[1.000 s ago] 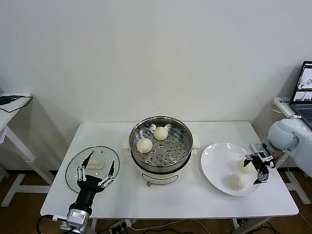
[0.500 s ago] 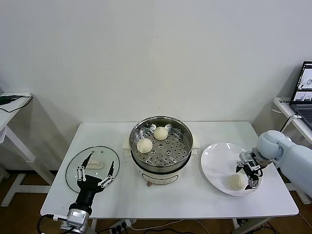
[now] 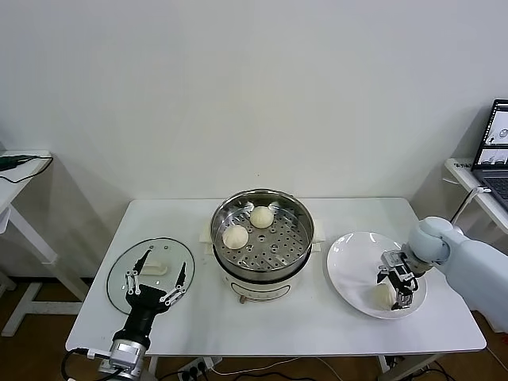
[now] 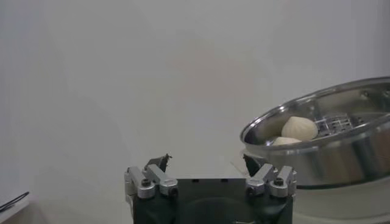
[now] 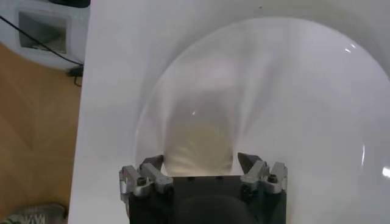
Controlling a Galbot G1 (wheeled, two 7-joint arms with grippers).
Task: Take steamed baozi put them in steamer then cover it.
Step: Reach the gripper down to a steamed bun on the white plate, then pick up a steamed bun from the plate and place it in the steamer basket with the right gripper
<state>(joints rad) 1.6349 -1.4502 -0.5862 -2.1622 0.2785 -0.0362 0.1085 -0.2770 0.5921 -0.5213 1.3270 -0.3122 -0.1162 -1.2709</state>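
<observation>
Your right gripper (image 3: 394, 280) is dropping onto a plate (image 3: 353, 262) baozi (image 3: 385, 295), closing around it; grasp unconfirmed. Two baozi (image 3: 236, 236) sitting in the steamer (image 3: 262, 208). Left gripper (image 3: 155, 274) waiting open, near-left.

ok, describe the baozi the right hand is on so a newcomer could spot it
Start at the shiny round steel steamer mid-table, then go to the flat white plate on its right. The cream-white bun at the plate's near edge sits between the right hand's fingers; the other two visible buns lie inside the steamer.

Plain white wall (image 3: 254, 87) behind a white table (image 3: 278, 325), side desks, an open laptop (image 3: 495, 151), wooden floor (image 5: 36, 134).
</observation>
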